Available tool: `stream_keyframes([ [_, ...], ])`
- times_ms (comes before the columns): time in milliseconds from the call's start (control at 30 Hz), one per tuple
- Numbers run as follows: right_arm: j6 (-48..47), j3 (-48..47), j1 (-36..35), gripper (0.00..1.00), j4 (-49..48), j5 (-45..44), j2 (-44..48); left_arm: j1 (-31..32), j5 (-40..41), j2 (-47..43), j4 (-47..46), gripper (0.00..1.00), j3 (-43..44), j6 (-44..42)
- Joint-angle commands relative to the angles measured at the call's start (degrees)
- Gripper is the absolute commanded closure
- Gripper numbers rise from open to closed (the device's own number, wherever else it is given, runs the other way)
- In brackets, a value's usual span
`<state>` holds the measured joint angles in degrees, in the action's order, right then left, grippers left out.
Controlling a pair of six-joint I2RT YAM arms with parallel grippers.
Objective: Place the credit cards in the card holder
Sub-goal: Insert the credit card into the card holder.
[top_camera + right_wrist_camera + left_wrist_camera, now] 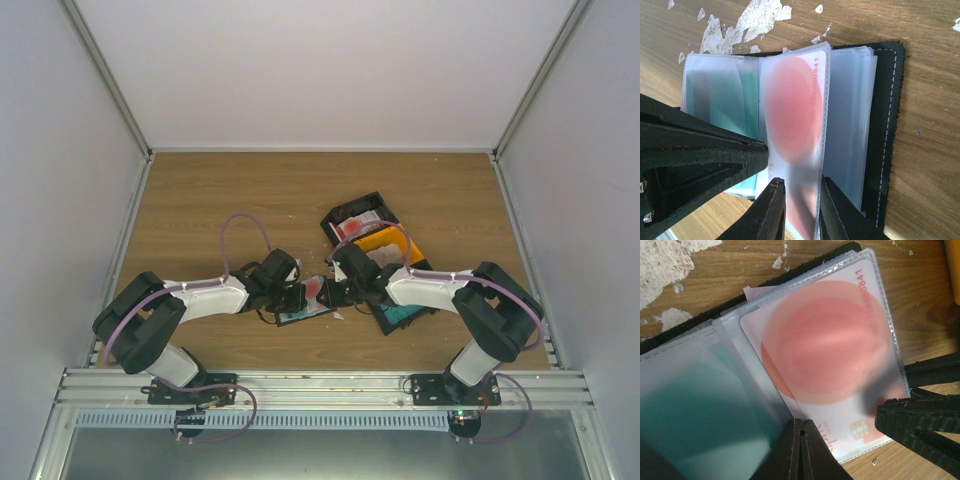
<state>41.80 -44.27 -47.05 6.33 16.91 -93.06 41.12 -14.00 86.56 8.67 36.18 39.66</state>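
Note:
The card holder (300,312) lies open on the wood between both grippers, its black cover (887,125) under clear pockets. A white credit card with a red disc (825,345) (792,105) sits inside one pocket, and a teal card (695,410) fills the pocket beside it. My left gripper (801,440) (288,298) is shut, its tips pinched at the crease between those two pockets. My right gripper (802,210) (338,290) has its jaws a narrow way apart over the red card's chip end. One of its fingers (925,425) overlaps that corner.
A black tray (345,212) holding more cards and an orange tray (395,240) stand behind my right arm. White scraps and worn patches (755,20) (665,260) mark the wood beyond the holder. Grey enclosure walls close in both sides.

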Motion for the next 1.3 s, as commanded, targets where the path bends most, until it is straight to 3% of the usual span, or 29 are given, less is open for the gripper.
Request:
stream_keyframes([
  [0,-0.58,-0.1,-0.9,0.8,-0.46,1.23,1.18,0.18,3.89,2.1,2.72,1.0,-2.09,-0.13],
  [233,-1.02,-2.09,-1.24,0.67,3.97,-3.47,1.24,0.18,3.74,2.38,2.67,1.0,-1.91,-0.29],
  [333,-1.01,-2.45,-1.29,0.67,4.67,-4.04,0.87,0.18,3.77,2.47,2.76,1.0,-1.89,-0.33],
  [633,-1.22,-2.25,-1.29,0.77,3.91,-3.03,1.6,0.18,3.88,2.8,2.67,1.0,-1.87,-0.31],
  [1267,-1.64,-2.18,-1.71,0.8,3.99,-2.17,2.82,0.18,4.06,3.3,2.63,1.0,-1.91,-0.39],
])
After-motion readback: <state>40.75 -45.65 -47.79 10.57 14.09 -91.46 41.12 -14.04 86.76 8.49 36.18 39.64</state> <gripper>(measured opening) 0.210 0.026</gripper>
